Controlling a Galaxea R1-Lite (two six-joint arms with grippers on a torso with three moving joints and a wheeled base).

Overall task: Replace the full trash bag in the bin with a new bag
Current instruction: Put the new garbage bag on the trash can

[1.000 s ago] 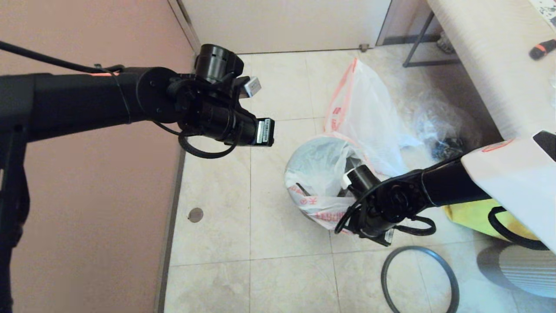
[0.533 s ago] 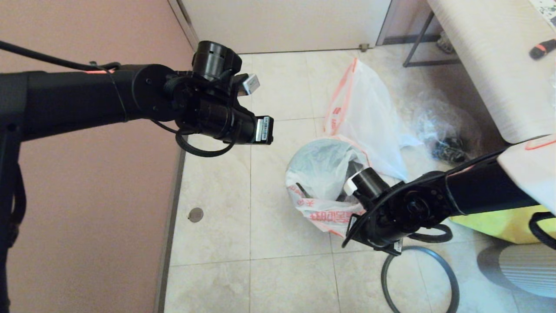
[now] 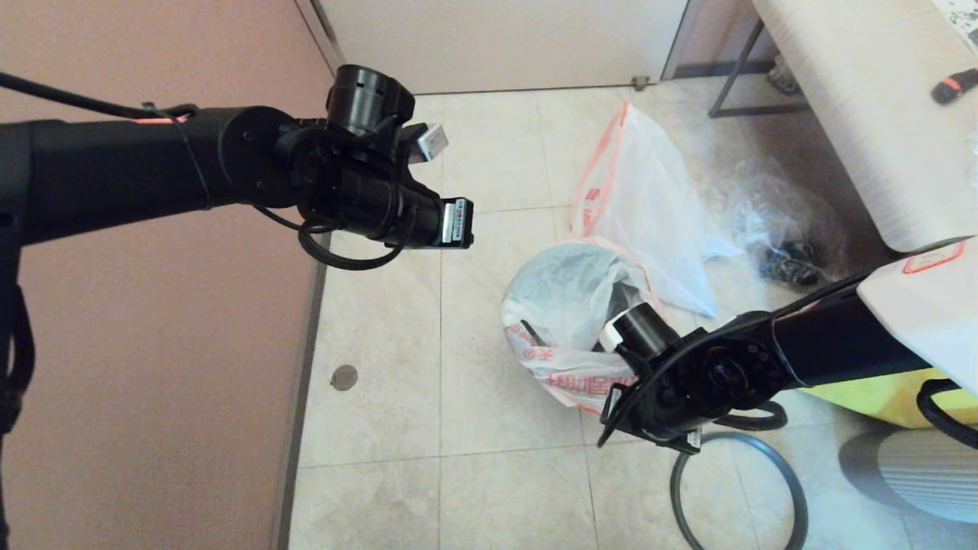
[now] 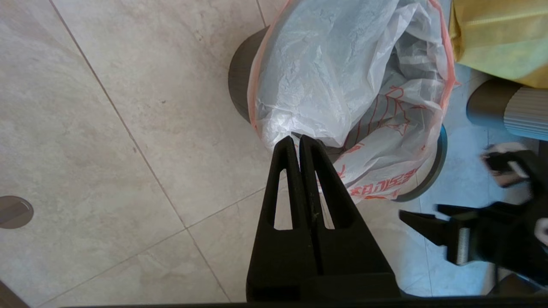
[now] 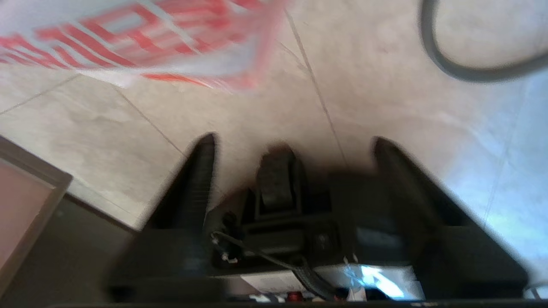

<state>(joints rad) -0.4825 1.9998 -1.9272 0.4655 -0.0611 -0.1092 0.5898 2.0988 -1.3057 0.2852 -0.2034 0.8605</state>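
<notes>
The black bin (image 3: 628,292) stands mid-floor with the new bag (image 3: 565,321) draped loosely over it, white with a pink edge and red print. Behind the bin stands the full trash bag (image 3: 642,198). The grey rim ring (image 3: 737,489) lies flat on the tiles near the bin. My right gripper (image 5: 293,143) is open and empty, low over the floor between the bag's printed flap (image 5: 128,38) and the ring (image 5: 471,72). My left gripper (image 4: 298,139) is shut with nothing in it, held high beside the bin (image 4: 239,81).
A clear bag with dark items (image 3: 779,237) lies behind the bin on the right. A yellow tote (image 3: 879,389) sits under my right arm. A pink wall (image 3: 153,382) runs along the left, a white table (image 3: 863,99) at the far right.
My right arm has pulled back from the bin's mouth and risen a little, shifting slightly toward the rim ring. The left arm has drifted slightly up and left.
</notes>
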